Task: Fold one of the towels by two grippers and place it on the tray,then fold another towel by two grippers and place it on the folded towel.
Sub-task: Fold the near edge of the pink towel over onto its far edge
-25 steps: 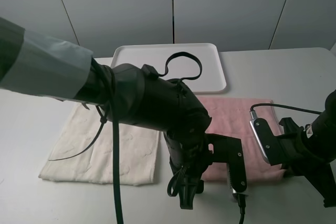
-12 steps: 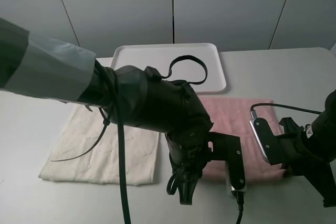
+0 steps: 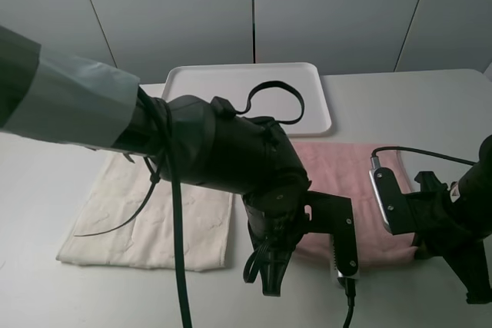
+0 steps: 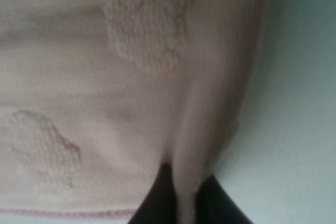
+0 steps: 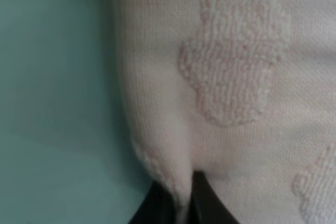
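The pink towel lies flat on the table, in front of the white tray. The cream-white towel is spread out to its left. In the left wrist view my left gripper is shut on a pinched ridge of the pink towel at its edge. In the right wrist view my right gripper is likewise shut on a raised fold of the pink towel. From above, the left arm covers the pink towel's near left corner and the right arm stands at its near right corner.
The tray holds nothing and sits at the back middle of the white table. The left arm's black cables hang over the cream-white towel. Bare table shows beside the towel's edge in both wrist views.
My left gripper has closed on the pink towel's near edge. The right gripper has stayed in place with its grip kept.
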{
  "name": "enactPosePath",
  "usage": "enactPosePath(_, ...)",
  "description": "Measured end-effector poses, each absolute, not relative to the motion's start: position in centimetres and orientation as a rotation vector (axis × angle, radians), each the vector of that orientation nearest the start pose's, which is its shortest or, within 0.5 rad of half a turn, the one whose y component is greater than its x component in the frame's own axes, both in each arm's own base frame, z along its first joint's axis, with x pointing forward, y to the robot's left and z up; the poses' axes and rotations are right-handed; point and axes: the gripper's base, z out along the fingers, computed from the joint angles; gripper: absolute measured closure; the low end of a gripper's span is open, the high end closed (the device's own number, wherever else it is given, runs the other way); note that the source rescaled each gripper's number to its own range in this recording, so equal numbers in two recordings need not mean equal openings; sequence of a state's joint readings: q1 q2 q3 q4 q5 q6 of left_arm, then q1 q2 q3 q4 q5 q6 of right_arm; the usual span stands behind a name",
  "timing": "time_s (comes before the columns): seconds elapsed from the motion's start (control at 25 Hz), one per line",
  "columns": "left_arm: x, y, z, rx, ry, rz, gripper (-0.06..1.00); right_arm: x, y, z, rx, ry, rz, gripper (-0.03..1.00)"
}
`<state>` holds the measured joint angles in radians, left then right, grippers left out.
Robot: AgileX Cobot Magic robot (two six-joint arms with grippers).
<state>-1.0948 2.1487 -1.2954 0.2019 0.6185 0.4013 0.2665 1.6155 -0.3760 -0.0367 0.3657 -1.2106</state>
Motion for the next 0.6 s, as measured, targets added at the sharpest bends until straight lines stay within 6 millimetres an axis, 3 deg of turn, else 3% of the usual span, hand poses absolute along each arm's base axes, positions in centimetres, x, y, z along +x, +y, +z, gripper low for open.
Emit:
enactPosePath(0.28, 20.7, -34.3, 10.2, -2.419, -2.38, -0.065, 0.94, 16.7, 4.7, 10.9, -1.878, 2.364, -0.047, 0.96)
enactPosePath(0.6, 22.9, -33.2, 12.7, -2.256, -2.623, 0.09, 0.94, 16.6, 4.9, 13.0, -1.399, 2.541, -0.033, 0.96)
